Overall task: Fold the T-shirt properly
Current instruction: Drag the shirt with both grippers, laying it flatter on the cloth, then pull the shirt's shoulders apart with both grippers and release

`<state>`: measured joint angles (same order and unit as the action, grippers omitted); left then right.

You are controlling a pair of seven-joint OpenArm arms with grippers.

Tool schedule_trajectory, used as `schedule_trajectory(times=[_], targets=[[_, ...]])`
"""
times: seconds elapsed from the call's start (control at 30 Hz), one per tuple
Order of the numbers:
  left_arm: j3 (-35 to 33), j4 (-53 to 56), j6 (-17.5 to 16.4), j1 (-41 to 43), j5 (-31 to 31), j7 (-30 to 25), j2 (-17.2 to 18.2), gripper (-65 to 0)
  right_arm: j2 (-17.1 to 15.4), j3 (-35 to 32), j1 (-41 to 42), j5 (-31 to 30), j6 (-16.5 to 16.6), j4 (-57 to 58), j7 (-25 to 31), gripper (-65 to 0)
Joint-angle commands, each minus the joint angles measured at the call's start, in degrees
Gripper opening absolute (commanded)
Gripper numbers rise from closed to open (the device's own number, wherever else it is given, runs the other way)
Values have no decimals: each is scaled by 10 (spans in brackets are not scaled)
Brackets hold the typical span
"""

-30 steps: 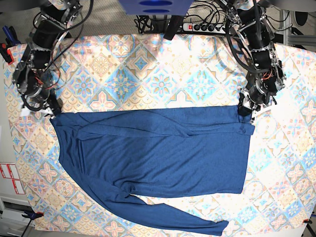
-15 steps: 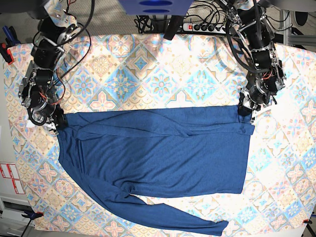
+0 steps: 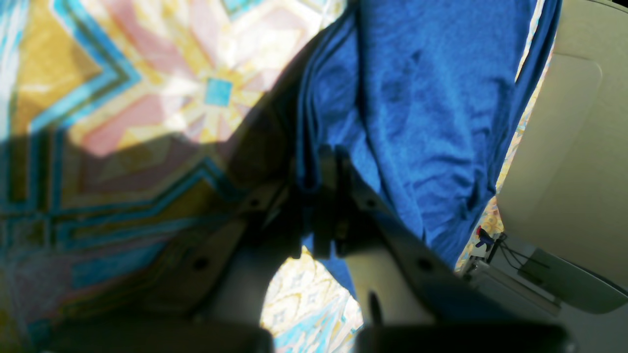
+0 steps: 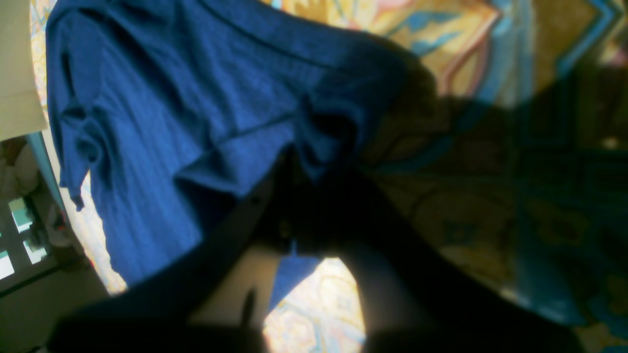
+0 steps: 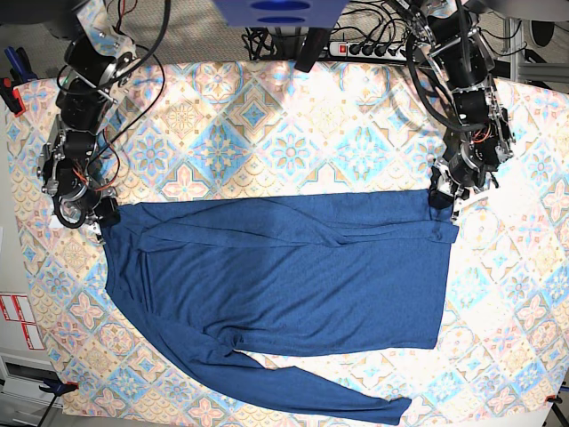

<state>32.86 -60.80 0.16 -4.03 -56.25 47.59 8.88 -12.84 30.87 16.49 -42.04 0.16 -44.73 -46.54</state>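
**Both corners pinched, right side newly clamped**

Patterned tablecloth (image 5: 267, 116) under everything. Left gripper (image 5: 442, 197) clamped on T-shirt (image 5: 284, 276) at its top corner on the base view's right, same as a second ago. Right gripper (image 5: 96, 216) now pinched on the opposite top corner; jaws stood wide earlier, arm shifted slightly inward since. Fabric bunched at right fingertips (image 4: 314, 162). Shirt spread flat mid-table, one long sleeve trailing along the near edge. Power strip (image 5: 369, 47) behind.

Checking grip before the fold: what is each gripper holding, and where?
Both pinch the T-shirt: left gripper and right gripper each at a top corner.
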Motion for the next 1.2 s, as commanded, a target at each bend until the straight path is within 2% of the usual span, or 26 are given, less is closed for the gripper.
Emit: schedule_trajectory(times=[0.0, 0.1, 0.23, 0.33, 0.47, 0.67, 1.17], targets=[[1, -8, -4, -6, -6, 4, 7, -650, 0, -1, 6, 7, -3, -2, -18, -628], [1, -10, -4, -6, -6, 31, 8, -650, 0, -1, 4, -8, -3, -3, -19, -629], [1, -48, -4, 7, -4, 41, 19, -650, 0, 0, -30, -68, -3, -5, -21, -630], [1, -82, -4, 20, -5, 47, 22, -650, -15, -1, -55, -102, -3, -40, -22, -630], [0, -115, -4, 36, -6, 72, 35, -650, -18, -1, -89, -103, -3, -92, -22, -630], [1, -144, -4, 79, -7, 77, 35, -650, -26, -1, -135, -104, -3, -148, -22, -630], [1, -280, -4, 257, -7, 77, 35, -650, -26, 6, -291, -105, -3, -288, -22, -630]])
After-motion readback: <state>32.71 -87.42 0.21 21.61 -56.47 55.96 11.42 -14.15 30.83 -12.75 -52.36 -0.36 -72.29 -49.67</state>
